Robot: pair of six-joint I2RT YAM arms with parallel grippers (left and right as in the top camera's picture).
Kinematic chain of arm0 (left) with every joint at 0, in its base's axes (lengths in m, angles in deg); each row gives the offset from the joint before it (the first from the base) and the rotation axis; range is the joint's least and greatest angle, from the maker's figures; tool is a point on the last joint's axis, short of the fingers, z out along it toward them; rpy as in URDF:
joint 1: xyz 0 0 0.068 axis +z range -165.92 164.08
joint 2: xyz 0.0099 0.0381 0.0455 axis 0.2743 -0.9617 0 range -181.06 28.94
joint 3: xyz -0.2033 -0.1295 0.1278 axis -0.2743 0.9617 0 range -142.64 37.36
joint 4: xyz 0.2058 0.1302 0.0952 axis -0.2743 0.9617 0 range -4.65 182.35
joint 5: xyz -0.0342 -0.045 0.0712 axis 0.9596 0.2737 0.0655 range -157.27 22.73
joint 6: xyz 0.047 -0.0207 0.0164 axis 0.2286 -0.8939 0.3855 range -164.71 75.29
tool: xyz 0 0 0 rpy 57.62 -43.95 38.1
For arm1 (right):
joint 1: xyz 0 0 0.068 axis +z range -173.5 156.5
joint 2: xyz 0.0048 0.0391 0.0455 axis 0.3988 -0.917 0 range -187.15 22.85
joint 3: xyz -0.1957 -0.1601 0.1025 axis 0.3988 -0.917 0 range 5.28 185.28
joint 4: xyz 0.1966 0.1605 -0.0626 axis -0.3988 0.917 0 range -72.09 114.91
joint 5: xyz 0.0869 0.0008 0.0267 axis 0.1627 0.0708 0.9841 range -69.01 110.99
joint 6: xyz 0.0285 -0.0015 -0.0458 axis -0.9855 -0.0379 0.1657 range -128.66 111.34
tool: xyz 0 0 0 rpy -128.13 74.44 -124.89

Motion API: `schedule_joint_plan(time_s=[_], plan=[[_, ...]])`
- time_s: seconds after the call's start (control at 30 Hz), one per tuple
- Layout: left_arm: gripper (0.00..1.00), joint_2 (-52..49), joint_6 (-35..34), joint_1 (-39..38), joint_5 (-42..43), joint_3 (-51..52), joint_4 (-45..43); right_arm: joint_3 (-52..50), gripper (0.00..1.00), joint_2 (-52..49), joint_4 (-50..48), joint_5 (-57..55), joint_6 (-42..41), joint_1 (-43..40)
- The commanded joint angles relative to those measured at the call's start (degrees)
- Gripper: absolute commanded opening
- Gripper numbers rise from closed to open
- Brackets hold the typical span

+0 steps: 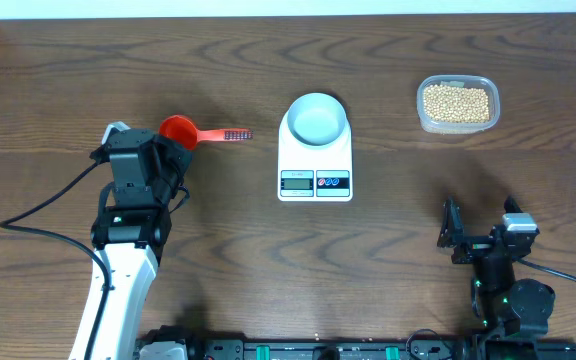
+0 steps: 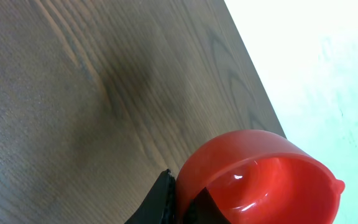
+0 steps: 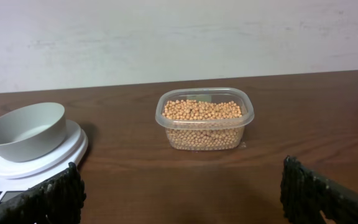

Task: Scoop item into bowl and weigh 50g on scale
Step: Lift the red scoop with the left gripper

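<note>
**Scoop in hand, no beans moved yet**

Overhead: the bowl (image 1: 315, 118) sits on the scale (image 1: 314, 181) at mid-table and looks empty. The scale's display is too small to read. The beans (image 1: 457, 103) all lie in a clear tub (image 1: 420, 101), well apart to the scale's right. The left gripper (image 1: 168, 148) is at the cup of a red scoop (image 1: 179, 129), on the scale's far left, with the handle pointing toward the scale. The right gripper (image 1: 481, 232) hangs above the table's right side, touching nothing.

Left wrist: the scoop's cup fills the lower right and is empty. One dark finger (image 2: 160, 202) presses the outside of its wall. A dark shape showing through the red plastic looks like the other finger inside. So the jaws are pinched tight on the cup wall. The scoop is lifted off the table (image 2: 73, 93).

Right wrist: both fingers (image 3: 48, 196) stand at the frame's bottom corners, spread wide and holding nothing. The full tub is straight ahead, with the bowl on the scale to its left.

Judged from this, only the pickup is done. Carrying the scoop across to the tub, filling it, tipping into the bowl and trimming to weight are all left.
</note>
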Motion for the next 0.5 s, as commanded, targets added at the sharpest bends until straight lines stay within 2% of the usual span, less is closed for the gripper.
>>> schedule_joint_plan(time_s=[0.0,0.3,0.47], plan=[[0.07,0.02,-0.13,-0.17,-0.96,-0.52,-0.11,-0.09,0.99,0.28,0.2,0.33,0.52,0.33],[0.07,-0.85,-2.43,-0.17,-0.92,-0.5,-0.02,-0.09,0.99,0.28,-1.73,0.57,0.5,0.33],[0.07,-1.44,-2.51,-0.17,-0.72,-0.5,-0.04,-0.11,0.99,0.28,-4.57,4.46,0.39,0.33]])
